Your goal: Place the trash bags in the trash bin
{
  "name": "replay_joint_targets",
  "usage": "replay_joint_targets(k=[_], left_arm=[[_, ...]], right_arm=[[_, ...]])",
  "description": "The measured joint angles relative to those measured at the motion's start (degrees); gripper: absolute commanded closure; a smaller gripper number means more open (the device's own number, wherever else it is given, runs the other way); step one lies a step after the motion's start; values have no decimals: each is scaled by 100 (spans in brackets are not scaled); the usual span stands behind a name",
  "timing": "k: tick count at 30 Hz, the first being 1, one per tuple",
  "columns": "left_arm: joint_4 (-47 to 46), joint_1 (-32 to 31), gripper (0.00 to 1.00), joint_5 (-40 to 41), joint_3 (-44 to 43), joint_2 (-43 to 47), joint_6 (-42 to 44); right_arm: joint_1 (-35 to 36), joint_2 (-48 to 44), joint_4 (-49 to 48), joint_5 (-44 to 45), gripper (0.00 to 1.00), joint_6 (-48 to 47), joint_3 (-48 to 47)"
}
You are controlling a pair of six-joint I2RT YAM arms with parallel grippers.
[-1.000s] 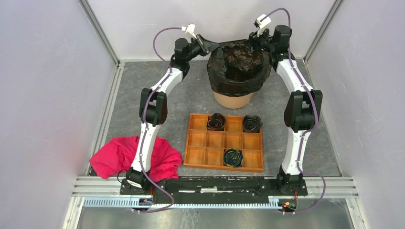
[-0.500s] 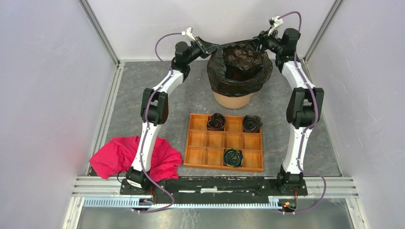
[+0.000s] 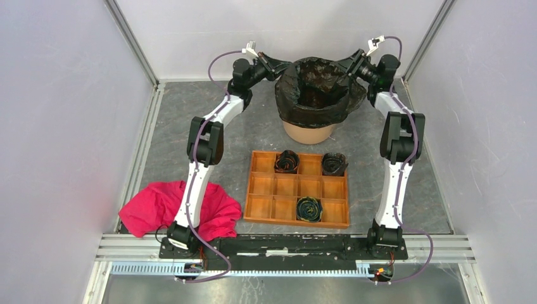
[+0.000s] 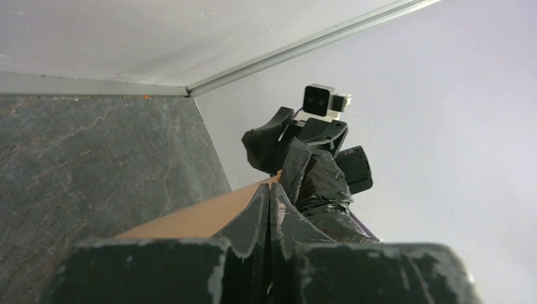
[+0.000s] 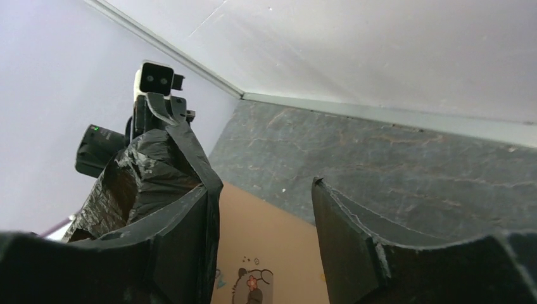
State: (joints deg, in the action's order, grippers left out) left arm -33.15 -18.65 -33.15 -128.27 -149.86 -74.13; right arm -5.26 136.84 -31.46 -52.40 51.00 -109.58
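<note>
The trash bag (image 3: 324, 104), glossy wrinkled black film, hangs over the rim of the orange trash bin (image 3: 308, 132) at the back of the table, with its mouth open upward. My left gripper (image 3: 279, 64) is at the bag's left rim, shut on the film. In the left wrist view its jaws (image 4: 270, 185) are pressed together, with the bag (image 4: 318, 187) running off them and the bin wall (image 4: 196, 218) below. My right gripper (image 3: 350, 63) is open at the right rim. Its jaws (image 5: 263, 187) straddle the bin wall (image 5: 266, 247), and film (image 5: 139, 177) lies against the left finger's outer side.
A wooden compartment tray (image 3: 284, 186) lies in front of the bin, with three dark rolls in it (image 3: 287, 161) (image 3: 334, 164) (image 3: 309, 208). A red-pink cloth (image 3: 155, 206) lies at the near left by the left arm's base. Enclosure walls stand close behind and beside the bin.
Both grippers have stayed at opposite sides of the bin. The right gripper's jaws have opened further.
</note>
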Motion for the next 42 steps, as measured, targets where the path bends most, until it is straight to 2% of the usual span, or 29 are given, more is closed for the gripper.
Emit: replay_joint_targets(k=[6,11,17,22,25,30,36,39,42], left_arm=[[81,0,98,2,24,-81,-197],[184,9,98,9,254,-87,-223],[483,74,98,7,793,-87,-219],[940,146,96,15,861,-87,83],[1394,203,90,81,868,-72,470],[2288,382,69,326,1279,286,1185],[2457,647,47,350,2280,1202,1397],[2457,734,40,348,2688,1663,1462],[2444,761,37,254,2887,2020,1495]], right_arm=[[11,247,-372,-76,32,977,184],[0,286,-769,-153,22,1333,468],[-61,286,-1001,-205,10,1292,942],[-157,284,-986,-326,5,1014,1029],[-251,249,-605,-361,2,597,1060],[-483,-94,1279,-109,2,-883,1047],[-664,-557,2586,66,2,-1961,975],[-686,-804,2590,28,2,-1993,1126],[-686,-1115,1801,-203,2,-1309,1639]])
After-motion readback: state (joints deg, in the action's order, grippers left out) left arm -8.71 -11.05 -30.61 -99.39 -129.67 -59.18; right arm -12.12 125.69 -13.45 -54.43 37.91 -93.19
